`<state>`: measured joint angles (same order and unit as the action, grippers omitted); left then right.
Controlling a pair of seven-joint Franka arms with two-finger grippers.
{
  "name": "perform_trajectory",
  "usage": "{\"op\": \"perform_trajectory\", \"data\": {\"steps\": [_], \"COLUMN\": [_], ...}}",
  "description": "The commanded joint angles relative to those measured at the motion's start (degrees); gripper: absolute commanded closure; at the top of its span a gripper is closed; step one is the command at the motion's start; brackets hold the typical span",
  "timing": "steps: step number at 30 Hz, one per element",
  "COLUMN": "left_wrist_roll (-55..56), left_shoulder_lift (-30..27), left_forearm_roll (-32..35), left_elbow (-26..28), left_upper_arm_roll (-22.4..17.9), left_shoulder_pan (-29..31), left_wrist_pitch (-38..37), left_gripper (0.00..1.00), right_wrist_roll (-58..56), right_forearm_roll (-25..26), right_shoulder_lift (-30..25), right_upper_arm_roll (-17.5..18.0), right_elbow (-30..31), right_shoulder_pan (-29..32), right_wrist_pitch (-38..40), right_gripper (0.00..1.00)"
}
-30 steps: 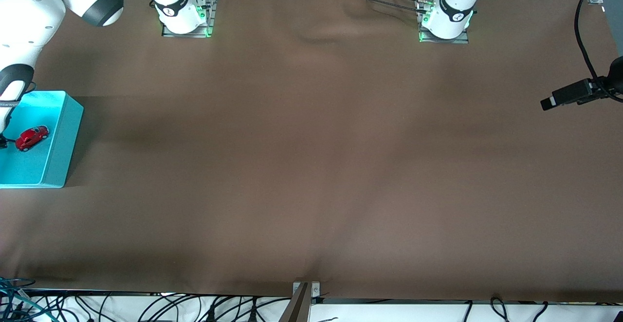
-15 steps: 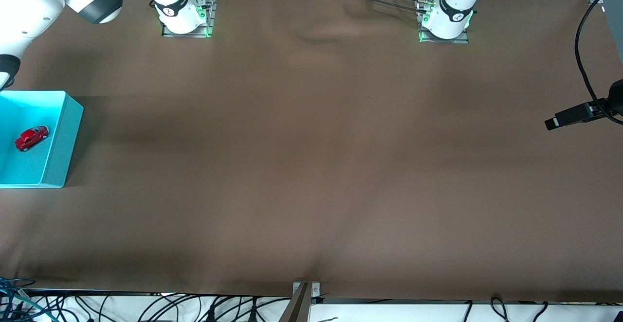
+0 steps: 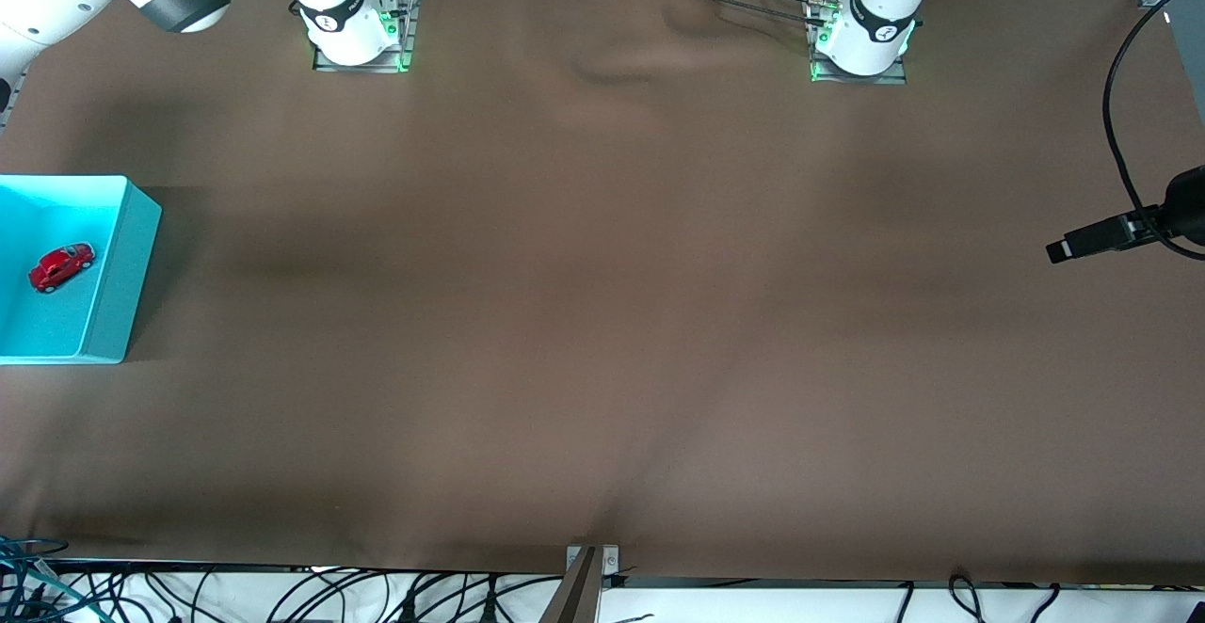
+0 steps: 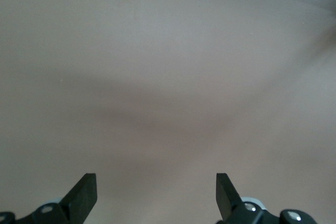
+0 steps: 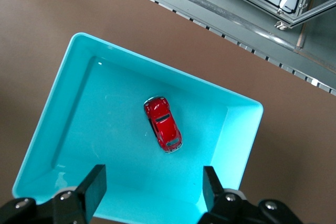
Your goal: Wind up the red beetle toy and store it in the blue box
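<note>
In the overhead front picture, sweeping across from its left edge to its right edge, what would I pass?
Red beetle toy lying in the blue box → right arm's base → left arm's base → left gripper, open, over the table.

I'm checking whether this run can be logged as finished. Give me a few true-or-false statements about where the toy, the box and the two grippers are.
1. The red beetle toy lies inside the blue box. True.
2. The right gripper holds the toy. False: its jaws are open and empty, above the box.
3. The left gripper is open over bare brown cloth. True.
4. The box sits at the left arm's end of the table. False: it sits at the right arm's end.
</note>
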<state>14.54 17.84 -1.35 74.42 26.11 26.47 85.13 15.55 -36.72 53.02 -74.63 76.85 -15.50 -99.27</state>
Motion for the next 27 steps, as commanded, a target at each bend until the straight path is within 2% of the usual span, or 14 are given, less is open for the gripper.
{"op": "perform_trajectory", "data": {"steps": [1, 7, 10, 16, 21, 27], "left_wrist_roll": [0.9, 3.9, 4.3, 4.3, 4.4, 4.4], "left_shoulder_lift": [-0.4, -0.5, -0.5, -1.2, -2.4, -3.1], "left_forearm_roll": [0.6, -1.2, -2.4, -2.9, -4.9, -5.7], "left_elbow": [-0.9, -1.0, -0.9, -0.5, -0.2, -0.1], "left_upper_arm_roll": [-8.4, -18.8, -22.6, -24.4, -28.0, -28.5], "left_shoulder_pan": [-9.0, -20.1, -24.5, -29.4, -33.6, -35.9], "left_wrist_pitch": [0.1, 0.1, 0.1, 0.1, 0.1, 0.1], "left_gripper": [0.00, 0.00, 0.00, 0.00, 0.00, 0.00], "right_wrist_roll": [-1.4, -5.3, -7.0, -12.3, -19.1, -24.8], "right_forearm_roll": [-0.2, -0.1, -0.1, -0.1, -0.1, 0.0], "right_shoulder_lift": [-2.1, -5.5, -6.3, -7.0, -10.3, -12.9], "right_upper_arm_roll": [-0.7, -1.2, -2.4, -6.2, -9.9, -13.1], "right_elbow": [-3.6, -5.9, -6.8, -9.4, -9.8, -9.9], "right_shoulder_pan": [0.4, 0.4, 0.4, 0.5, 0.5, 0.4], "right_wrist_pitch": [4.6, 9.4, 11.9, 18.6, 23.7, 28.3], "right_gripper": [0.17, 0.20, 0.21, 0.21, 0.21, 0.21]}}
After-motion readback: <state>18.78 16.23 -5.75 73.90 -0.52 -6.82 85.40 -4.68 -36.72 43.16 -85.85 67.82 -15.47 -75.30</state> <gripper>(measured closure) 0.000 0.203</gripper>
